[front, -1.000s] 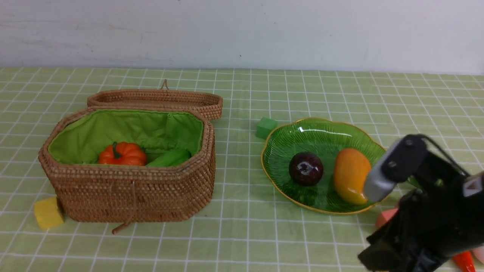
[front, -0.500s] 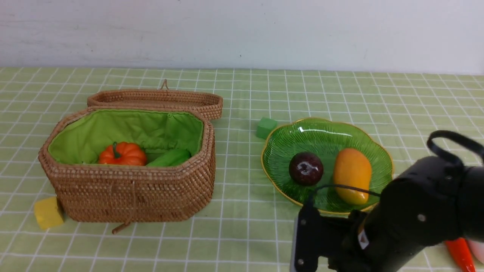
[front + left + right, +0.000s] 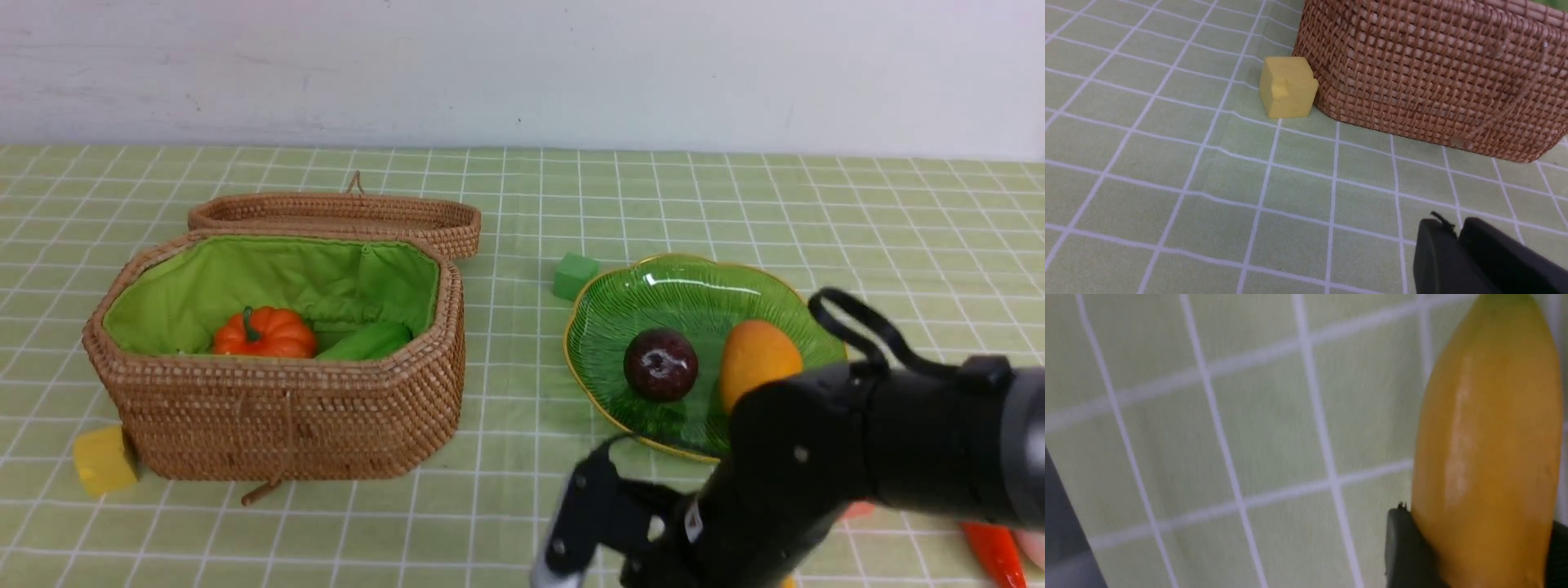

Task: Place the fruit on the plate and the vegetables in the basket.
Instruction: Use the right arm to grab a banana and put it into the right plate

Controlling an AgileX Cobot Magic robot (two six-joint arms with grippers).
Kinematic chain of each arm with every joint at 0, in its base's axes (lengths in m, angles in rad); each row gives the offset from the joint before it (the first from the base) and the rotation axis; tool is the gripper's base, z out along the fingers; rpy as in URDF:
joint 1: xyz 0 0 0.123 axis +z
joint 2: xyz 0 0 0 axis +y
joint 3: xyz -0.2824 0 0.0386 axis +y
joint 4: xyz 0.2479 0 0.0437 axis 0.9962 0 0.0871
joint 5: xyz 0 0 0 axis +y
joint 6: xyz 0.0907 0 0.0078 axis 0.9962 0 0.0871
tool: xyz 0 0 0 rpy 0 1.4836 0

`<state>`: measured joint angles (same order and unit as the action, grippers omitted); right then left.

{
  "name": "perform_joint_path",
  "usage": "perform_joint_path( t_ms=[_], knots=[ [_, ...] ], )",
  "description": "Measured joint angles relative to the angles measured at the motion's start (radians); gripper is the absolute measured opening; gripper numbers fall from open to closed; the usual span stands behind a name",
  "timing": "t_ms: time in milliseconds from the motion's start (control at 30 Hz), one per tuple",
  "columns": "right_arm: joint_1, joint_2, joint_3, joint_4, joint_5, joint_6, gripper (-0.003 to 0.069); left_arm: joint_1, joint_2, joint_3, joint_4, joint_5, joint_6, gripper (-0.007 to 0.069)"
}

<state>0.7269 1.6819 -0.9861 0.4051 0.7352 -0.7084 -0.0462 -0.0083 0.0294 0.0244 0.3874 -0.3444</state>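
R gripper (image 3: 1480, 555) clamped on banana (image 3: 1488, 428). R arm (image 3: 824, 465) low, stretched leftward in front of plate (image 3: 608, 306). L gripper (image 3: 1457, 241) closed, empty, near basket (image 3: 1433, 73).

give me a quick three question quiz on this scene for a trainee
1. True or false: the plum and the mango both lie on the plate.
2. What does the right pincer grip? A) a yellow cube B) the banana C) a green cube
3. How many toys show inside the basket in the front view?

Key
1. True.
2. B.
3. Two: the pumpkin and the cucumber.
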Motion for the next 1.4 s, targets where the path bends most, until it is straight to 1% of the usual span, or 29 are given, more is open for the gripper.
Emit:
perform_joint_path(
  t_ms=[100, 167, 200, 233, 267, 300, 367, 433, 500, 600, 700, 833, 1000, 1167, 1200, 1300, 1367, 1400],
  knots=[
    [-0.039, -0.005, -0.122, 0.066, -0.007, 0.298, 0.0314, 0.000, 0.000, 0.000, 0.000, 0.000, 0.000, 0.0077],
    [-0.081, -0.004, -0.198, 0.075, -0.035, 0.479, 0.0314, 0.000, 0.000, 0.000, 0.000, 0.000, 0.000, 0.0079],
    [-0.086, -0.003, -0.205, 0.075, -0.044, 0.517, 0.0314, 0.000, 0.000, 0.000, 0.000, 0.000, 0.000, 0.0080],
    [-0.134, 0.005, -0.253, 0.075, -0.097, 0.645, 0.0314, 0.000, 0.000, 0.000, 0.000, 0.000, 0.000, 0.0082],
    [-0.146, 0.007, -0.263, 0.074, -0.114, 0.696, 0.0314, 0.000, 0.000, 0.000, 0.000, 0.000, 0.000, 0.0082],
    [-0.191, 0.018, -0.287, 0.072, -0.167, 0.790, 0.0314, 0.000, 0.000, 0.000, 0.000, 0.000, 0.000, 0.0083],
    [-0.251, 0.043, -0.312, 0.073, -0.281, 0.939, 0.0314, 0.000, 0.000, 0.000, 0.000, 0.000, 0.000, 0.0085],
    [-0.289, 0.074, -0.316, 0.078, -0.377, 1.051, 0.0314, 0.000, 0.000, 0.000, 0.000, 0.000, 0.000, 0.0088],
    [-0.305, 0.109, -0.316, 0.094, -0.447, 1.128, 0.0314, 0.000, 0.000, 0.000, 0.000, 0.000, 0.000, 0.0090],
    [-0.305, 0.167, -0.316, 0.106, -0.520, 1.185, 0.0314, 0.000, 0.000, 0.000, 0.000, 0.000, 0.000, 0.0092],
    [-0.305, 0.232, -0.316, 0.110, -0.589, 1.190, 0.0314, 0.000, 0.000, 0.000, 0.000, 0.000, 0.000, 0.0092],
    [-0.306, 0.269, -0.316, 0.102, -0.643, 1.151, 0.0314, 0.000, 0.000, 0.000, 0.000, 0.000, 0.000, 0.0092],
    [-0.305, 0.272, -0.316, 0.102, -0.669, 1.093, 0.0314, 0.000, 0.000, 0.000, 0.000, 0.000, 0.000, 0.0099],
    [-0.305, 0.267, -0.316, 0.102, -0.678, 1.079, 0.0323, 0.000, 0.000, 0.000, 0.000, 0.000, 0.000, 0.0103],
    [-0.305, 0.264, -0.316, 0.100, -0.678, 1.078, 0.0335, 0.000, 0.000, 0.000, 0.000, 0.000, 0.000, 0.0104],
    [-0.305, 0.253, -0.316, 0.073, -0.681, 1.077, 0.0424, 0.000, 0.000, 0.000, 0.000, 0.000, 0.000, 0.0110],
    [-0.305, 0.244, -0.316, 0.045, -0.681, 1.077, 0.0494, 0.000, 0.000, 0.000, 0.000, 0.000, 0.000, 0.0112],
    [-0.305, 0.234, -0.316, 0.026, -0.681, 1.077, 0.0546, 0.000, 0.000, 0.000, 0.000, 0.000, 0.000, 0.0112]
  ],
)
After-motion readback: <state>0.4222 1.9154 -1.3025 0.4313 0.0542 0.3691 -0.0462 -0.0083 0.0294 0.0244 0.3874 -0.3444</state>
